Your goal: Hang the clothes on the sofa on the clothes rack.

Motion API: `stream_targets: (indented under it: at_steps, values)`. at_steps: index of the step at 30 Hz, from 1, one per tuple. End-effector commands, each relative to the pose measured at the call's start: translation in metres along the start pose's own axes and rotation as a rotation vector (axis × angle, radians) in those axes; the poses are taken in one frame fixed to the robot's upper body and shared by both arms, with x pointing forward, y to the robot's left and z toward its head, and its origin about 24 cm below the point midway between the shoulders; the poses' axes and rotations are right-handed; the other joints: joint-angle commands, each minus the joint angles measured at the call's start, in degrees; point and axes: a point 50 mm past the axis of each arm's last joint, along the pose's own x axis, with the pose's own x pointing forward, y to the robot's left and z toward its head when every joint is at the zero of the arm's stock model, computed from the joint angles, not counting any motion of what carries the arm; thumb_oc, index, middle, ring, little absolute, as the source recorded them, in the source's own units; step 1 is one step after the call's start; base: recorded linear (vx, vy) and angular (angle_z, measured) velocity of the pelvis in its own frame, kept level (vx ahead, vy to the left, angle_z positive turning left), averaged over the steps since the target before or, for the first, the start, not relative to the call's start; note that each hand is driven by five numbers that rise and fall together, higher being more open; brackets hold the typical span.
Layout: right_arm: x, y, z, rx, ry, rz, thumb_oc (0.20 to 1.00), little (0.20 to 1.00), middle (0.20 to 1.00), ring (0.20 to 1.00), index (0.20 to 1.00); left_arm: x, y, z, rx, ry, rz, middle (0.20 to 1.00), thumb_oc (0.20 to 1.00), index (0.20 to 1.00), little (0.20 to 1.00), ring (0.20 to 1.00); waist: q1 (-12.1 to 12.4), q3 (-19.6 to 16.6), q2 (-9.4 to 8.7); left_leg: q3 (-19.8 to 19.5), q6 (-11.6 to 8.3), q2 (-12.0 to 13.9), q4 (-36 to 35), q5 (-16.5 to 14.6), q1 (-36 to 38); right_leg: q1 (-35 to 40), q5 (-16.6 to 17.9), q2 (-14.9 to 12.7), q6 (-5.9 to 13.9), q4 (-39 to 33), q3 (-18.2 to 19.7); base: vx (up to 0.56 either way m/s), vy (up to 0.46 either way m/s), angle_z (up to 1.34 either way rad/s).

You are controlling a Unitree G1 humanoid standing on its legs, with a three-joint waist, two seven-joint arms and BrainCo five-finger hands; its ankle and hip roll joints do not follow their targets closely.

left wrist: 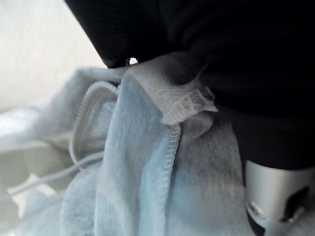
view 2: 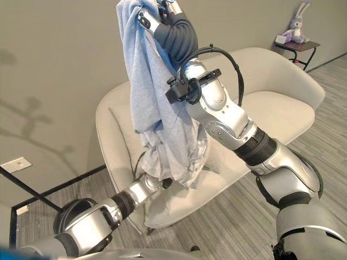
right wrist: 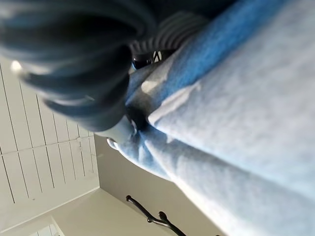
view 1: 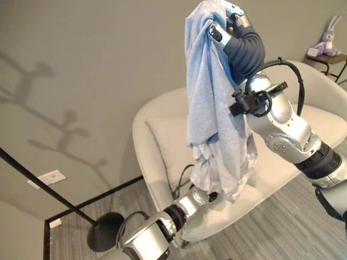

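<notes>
Left robot hand [view 1: 209, 196], nearest the camera, reaches into the hanging lower folds of the light blue garment [view 1: 209, 97]; its fingers are buried in cloth, so grip cannot be determined. Right robot hand [view 1: 230, 24] is raised high, fingers curled round the garment's top. Garment hangs clear above the front edge of the cream sofa [view 1: 162, 146]. Clothes rack [view 1: 103, 230] stands on the floor well left. Recommendation: maintain the upper grip, keep the hem off the sofa, carry leftward and drape the bunched top over a rack arm.
</notes>
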Motion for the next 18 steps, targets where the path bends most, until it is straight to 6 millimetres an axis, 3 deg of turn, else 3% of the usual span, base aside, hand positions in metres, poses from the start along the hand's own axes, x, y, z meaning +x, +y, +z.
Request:
stream_targets:
  at_steps: [1,2,3,4,5,6,14,17,18]
  values:
    - [0.029,-0.009,0.035,-0.013,-0.158,-0.044,0.200,0.200,0.200,0.200,0.200,0.007,-0.004,0.014,-0.030,-0.032,-0.032,1.000,1.000,1.000,1.000,1.000,2.0,-1.7,-3.38,-2.6,-3.26,4.3,0.3,0.9,-3.1,1.4,-2.3,-1.6,-0.77,3.4,-0.7,0.00,0.000,0.00]
    - [0.029,-0.011,0.035,-0.014,-0.159,-0.053,0.200,0.200,0.200,0.200,0.200,0.007,-0.006,0.015,-0.048,-0.030,-0.042,1.000,1.000,1.000,1.000,1.000,2.1,-1.7,-3.41,-2.7,-3.25,4.2,0.3,0.9,-3.2,1.5,-2.3,-1.6,-0.78,3.4,-0.8,0.00,0.000,0.00]
    - [0.029,-0.012,0.036,-0.014,-0.163,-0.063,0.200,0.200,0.200,0.200,0.200,0.006,-0.008,0.016,-0.066,-0.026,-0.050,0.871,0.871,0.871,0.871,0.871,2.2,-1.7,-3.41,-2.8,-3.25,4.1,0.3,0.9,-3.2,1.6,-2.3,-1.6,-0.79,3.4,-0.9,0.00,0.000,0.00]
    - [0.029,-0.013,0.036,-0.010,-0.164,-0.068,0.200,0.200,0.200,0.200,0.200,0.006,-0.009,0.016,-0.086,-0.025,-0.055,0.674,0.674,0.674,0.674,0.674,2.3,-1.7,-3.39,-2.8,-3.24,4.1,0.3,0.9,-3.2,1.7,-2.4,-1.7,-0.79,3.4,-1.0,-0.01,0.001,0.04]
    - [0.029,-0.013,0.036,-0.011,-0.168,-0.073,0.200,0.200,0.200,0.200,0.200,0.006,-0.010,0.016,-0.099,-0.017,-0.059,0.347,0.347,0.347,0.347,0.347,2.4,-1.8,-3.41,-2.9,-3.20,4.1,0.3,0.9,-3.1,1.8,-2.4,-1.7,-0.81,3.3,-1.0,-0.01,-0.001,0.11]
    - [0.029,-0.014,0.037,-0.009,-0.174,-0.079,0.200,0.200,0.200,0.200,0.200,0.005,-0.011,0.014,-0.121,-0.006,-0.062,0.200,0.200,0.200,0.200,0.200,2.4,-1.8,-3.45,-2.9,-3.15,4.0,0.3,0.8,-3.1,1.8,-2.4,-1.7,-0.81,3.3,-1.1,-0.02,-0.006,0.16]
    - [0.023,-0.029,0.043,-0.073,-0.199,-0.164,0.200,0.200,0.200,0.200,0.200,0.001,0.008,0.002,-0.375,0.050,0.046,0.200,0.200,0.200,0.200,0.200,3.7,-1.7,-3.50,-3.6,-2.93,3.6,0.3,0.8,-3.1,2.3,-2.2,-1.8,-0.85,3.1,-1.8,-0.01,-0.007,0.04]
    - [0.003,-0.041,0.051,-0.146,-0.234,-0.205,0.200,0.200,0.200,0.200,0.200,-0.007,0.028,-0.004,-0.472,0.014,0.147,0.200,0.200,0.200,0.200,0.200,4.6,-1.2,-3.16,-4.1,-2.85,3.5,0.3,1.0,-3.0,2.7,-2.6,-1.7,-0.91,3.6,-2.3,-0.01,-0.031,0.11]
    - [-0.012,-0.045,0.051,-0.182,-0.241,-0.222,0.200,0.200,0.200,0.200,0.200,-0.015,0.041,-0.005,-0.523,-0.021,0.207,0.200,0.200,0.200,0.200,0.200,5.2,-1.0,-3.01,-4.4,-2.77,3.5,0.3,1.0,-3.0,2.8,-3.0,-1.7,-0.95,4.0,-2.5,-0.01,-0.040,0.23]
